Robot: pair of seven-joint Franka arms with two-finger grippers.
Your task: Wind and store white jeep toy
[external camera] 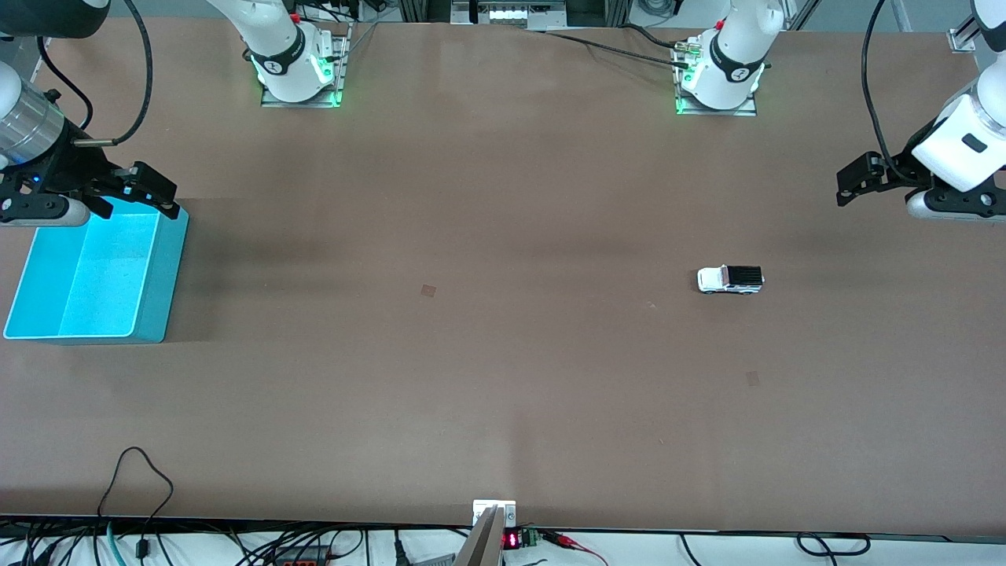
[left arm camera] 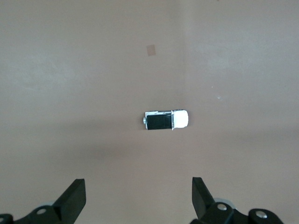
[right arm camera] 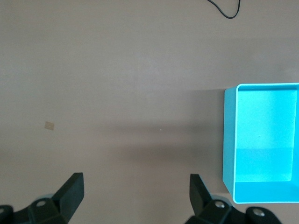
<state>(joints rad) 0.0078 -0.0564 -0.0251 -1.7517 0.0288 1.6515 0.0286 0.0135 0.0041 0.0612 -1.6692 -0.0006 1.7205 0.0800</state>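
The white jeep toy [external camera: 730, 279], glossy with a matte black roof panel, sat at centre right on the bare brown table [external camera: 471, 377]. The left gripper [external camera: 857, 182], upper right, and right gripper [external camera: 134, 192], over the smooth turquoise bin [external camera: 161, 275] at left, hung wide open and empty, probably awaiting pickup and storage.

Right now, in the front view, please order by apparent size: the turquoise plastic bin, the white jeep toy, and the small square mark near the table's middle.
1. Turquoise plastic bin, largest.
2. White jeep toy.
3. Small square mark, smallest.
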